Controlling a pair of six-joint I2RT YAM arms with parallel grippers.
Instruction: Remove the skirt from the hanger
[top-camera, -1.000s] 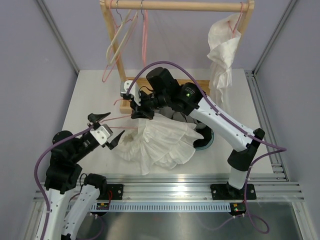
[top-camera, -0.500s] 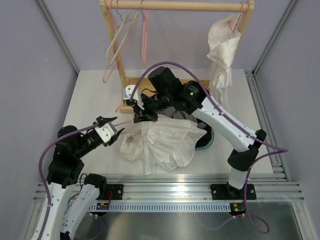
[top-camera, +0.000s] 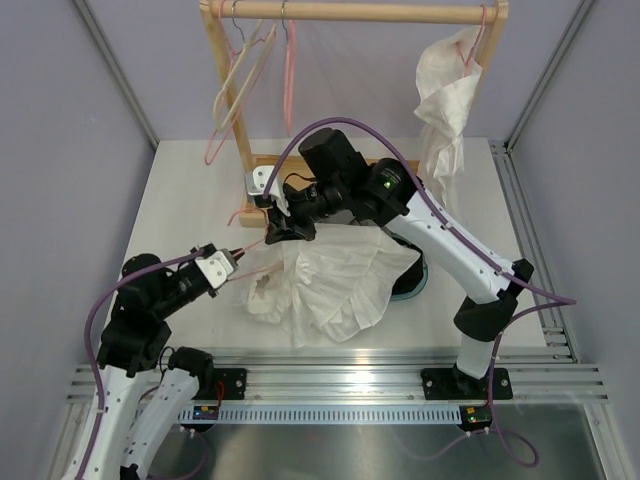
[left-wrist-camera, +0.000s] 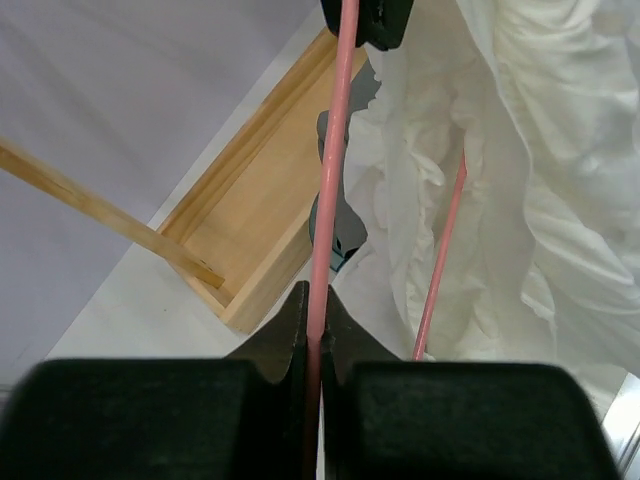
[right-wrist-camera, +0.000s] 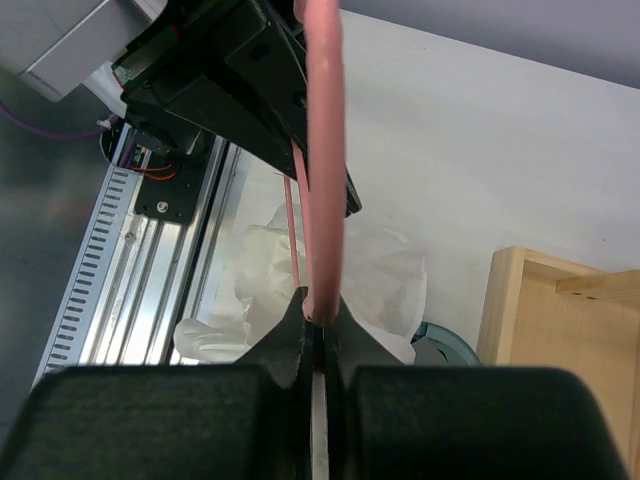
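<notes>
1. HOLD. Both pincers are closed on 1 rod of the pink hanger (top-camera: 249, 246). The left pincer (top-camera: 229, 262) has its jaws drawn in tight on the rod, as the left wrist view shows. The right pincer (top-camera: 276, 231) clamps the same rod further along, as the right wrist view shows. Neither has hold of any fabric.

2. SKIRT. The skirt (top-camera: 335, 280), white and ruffled, lies bunched on the bench (top-camera: 180, 190) at near-centre. Its right edge is against the tub (top-camera: 412, 290). A 2nd rod (left-wrist-camera: 440, 255) runs into the folds, so the skirt is judged not yet off the hanger.

3. GOVERNING RELATION. The held rod runs on a diagonal, from near-left at the left pincer to far-right at the right pincer. The skirt lies on 1 side of that line: right of the left pincer, and near and right of the right pincer. The right pincer is the farther of the 2, just above the far-left edge of the fabric.

4. CONSEQUENCE. The hanger probably has to be drawn left and far, away from the bunched fabric. Otherwise 1 pincer must let go of the rod to take the skirt.
</notes>
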